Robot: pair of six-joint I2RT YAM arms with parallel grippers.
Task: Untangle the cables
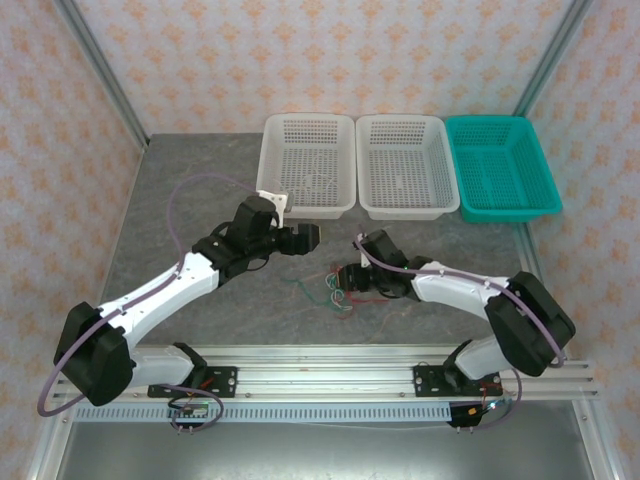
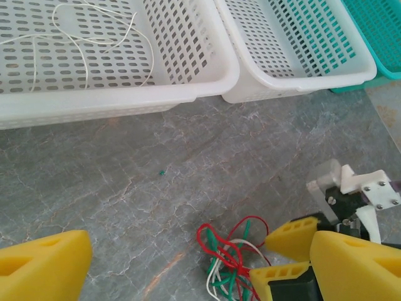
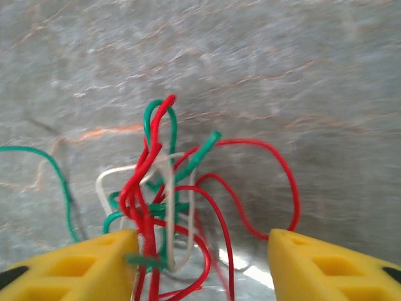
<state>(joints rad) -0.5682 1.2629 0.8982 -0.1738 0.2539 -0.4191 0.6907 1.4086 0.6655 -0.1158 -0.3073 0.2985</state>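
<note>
Right wrist | right hand (image 3: 200,243) apart around red, green, white tangle (image 3: 160,188) on counter (image 3: 282,63) | left hand (image 2: 200,243) apart, empty | one white cable (image 2: 152,59) in basket (image 2: 188,94); I judge most remains.

The grey bench (image 1: 480,250) carries at the back a white basket (image 1: 308,168), a second white basket (image 1: 403,168), a teal basket (image 1: 500,168) — nearer, the tangled cables (image 1: 335,292).

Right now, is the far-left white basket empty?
Not empty. A thin white cable lies in loose loops on the perforated floor of the left white basket, seen from the left wrist camera.
</note>
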